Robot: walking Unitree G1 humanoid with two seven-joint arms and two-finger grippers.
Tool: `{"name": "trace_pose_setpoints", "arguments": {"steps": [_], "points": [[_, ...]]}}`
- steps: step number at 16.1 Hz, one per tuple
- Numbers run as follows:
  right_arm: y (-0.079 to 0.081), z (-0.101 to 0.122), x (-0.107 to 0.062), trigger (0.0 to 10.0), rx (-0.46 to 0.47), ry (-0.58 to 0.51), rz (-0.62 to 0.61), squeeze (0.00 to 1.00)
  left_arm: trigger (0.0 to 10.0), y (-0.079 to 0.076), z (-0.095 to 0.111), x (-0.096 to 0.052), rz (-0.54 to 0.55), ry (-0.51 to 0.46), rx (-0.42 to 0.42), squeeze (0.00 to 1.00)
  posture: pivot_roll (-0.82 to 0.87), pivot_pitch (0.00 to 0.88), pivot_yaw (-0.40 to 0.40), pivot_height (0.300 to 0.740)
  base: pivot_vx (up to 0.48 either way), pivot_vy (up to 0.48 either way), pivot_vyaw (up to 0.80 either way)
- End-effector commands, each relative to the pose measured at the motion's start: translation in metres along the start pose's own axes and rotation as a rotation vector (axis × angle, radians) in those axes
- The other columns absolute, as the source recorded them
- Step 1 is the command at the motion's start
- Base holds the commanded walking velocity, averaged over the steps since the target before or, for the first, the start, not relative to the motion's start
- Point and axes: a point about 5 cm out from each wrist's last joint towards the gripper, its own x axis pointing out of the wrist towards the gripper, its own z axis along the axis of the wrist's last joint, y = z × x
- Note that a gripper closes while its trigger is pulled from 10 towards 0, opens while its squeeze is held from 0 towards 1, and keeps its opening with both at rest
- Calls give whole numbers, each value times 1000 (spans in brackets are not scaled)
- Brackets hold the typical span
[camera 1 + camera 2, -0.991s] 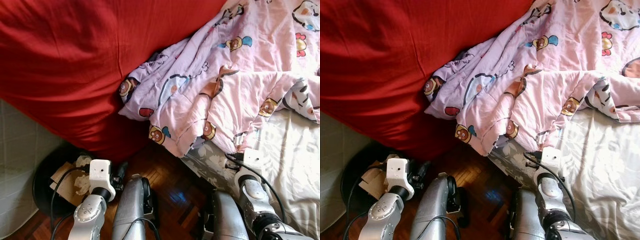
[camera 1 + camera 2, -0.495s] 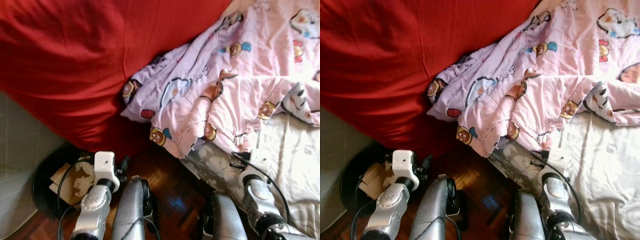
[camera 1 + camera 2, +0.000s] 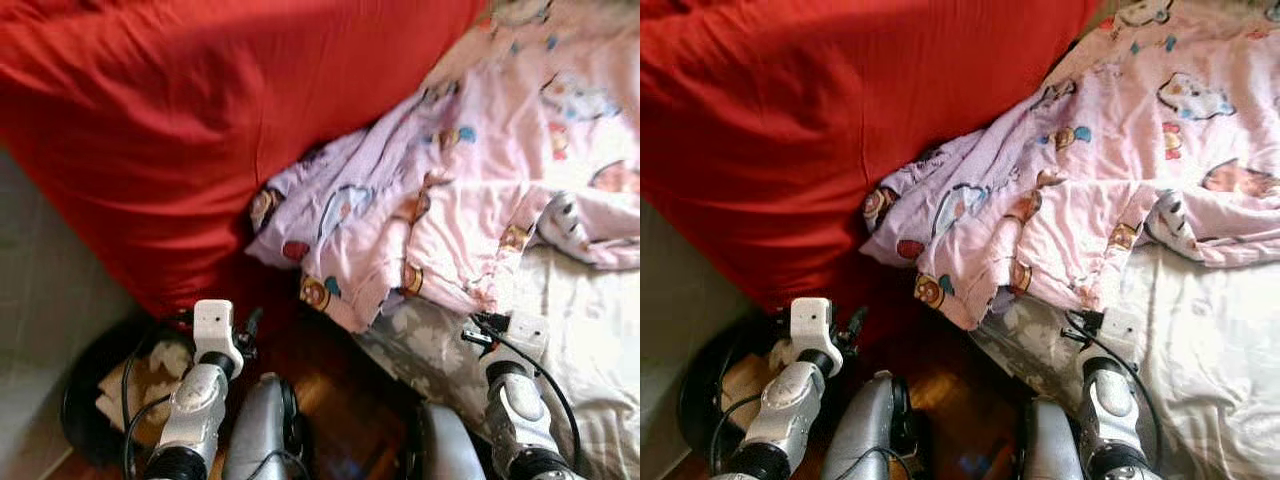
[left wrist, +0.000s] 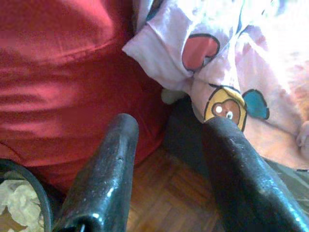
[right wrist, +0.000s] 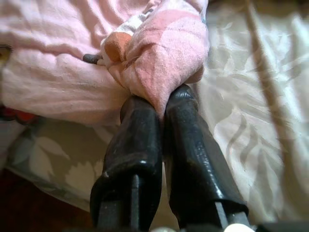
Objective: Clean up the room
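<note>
Pink blanket [image 5: 159, 63] fold pinched between right fingers [image 5: 188, 145], over bed edge

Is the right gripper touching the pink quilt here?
Touching. The right wrist view shows the right gripper shut on a fold of the pink quilt, cloth pinched between its fingers.

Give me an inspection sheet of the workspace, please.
Surface: bed sheet, pale leaf print; wood floor beside it.
Job's things: pink quilt, crumpled, one corner hanging off the bed edge.
Clutter: red cover; black bin holding paper.
Hands: left hand open above the floor; right hand shut on a quilt fold.
Cables: black cables along both wrists.
Surroundings: pale wall at left.
</note>
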Motion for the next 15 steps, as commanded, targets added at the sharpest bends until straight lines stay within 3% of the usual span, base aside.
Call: {"name": "trace_pose_setpoints", "arguments": {"steps": [1,6,12,15], "points": [[-1,-4,-2,10000,9,10,-4,0,10000,5,-8,-4,19,27,-3,0,13,136,57,676,0,0,0],[0,-1,-1,10000,7,-2,5,0,10000,22,-31,-16,89,126,-36,0,11,100,55,740,0,0,0],[-8,-2,-2,10000,-23,10,-6,0,10000,39,-70,-44,169,304,-98,0,8,74,52,740,0,0,0],[-9,-6,-5,10000,-20,16,-6,0,10000,49,-90,-62,214,419,-84,0,12,60,57,740,0,0,0]]}}
